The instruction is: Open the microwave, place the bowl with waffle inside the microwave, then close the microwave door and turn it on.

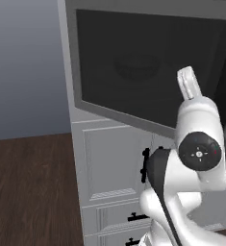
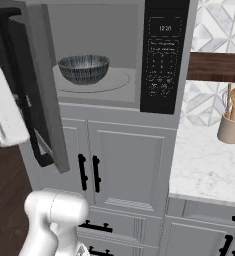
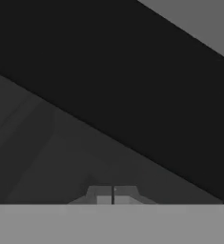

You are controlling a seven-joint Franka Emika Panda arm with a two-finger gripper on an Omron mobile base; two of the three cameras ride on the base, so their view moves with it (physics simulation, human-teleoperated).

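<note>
Gripper (image 3: 112,196): fingers clenched together, empty, close against the dark glass of the microwave door (image 1: 133,72). Door: grey-framed, swung open to the left. Bowl (image 2: 84,68): round, dark-patterned, on the turntable inside the microwave (image 2: 166,60), left of its black control panel.

A grey boxy microwave (image 2: 161,60) stands with its dark-glass, grey-framed door (image 2: 39,90) swung open to the left. A small round dark-patterned bowl (image 2: 84,68) sits on the turntable inside.

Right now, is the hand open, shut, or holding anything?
Hand: shut, fingertips together, nothing between them, close to the dark glass of the microwave door.
</note>
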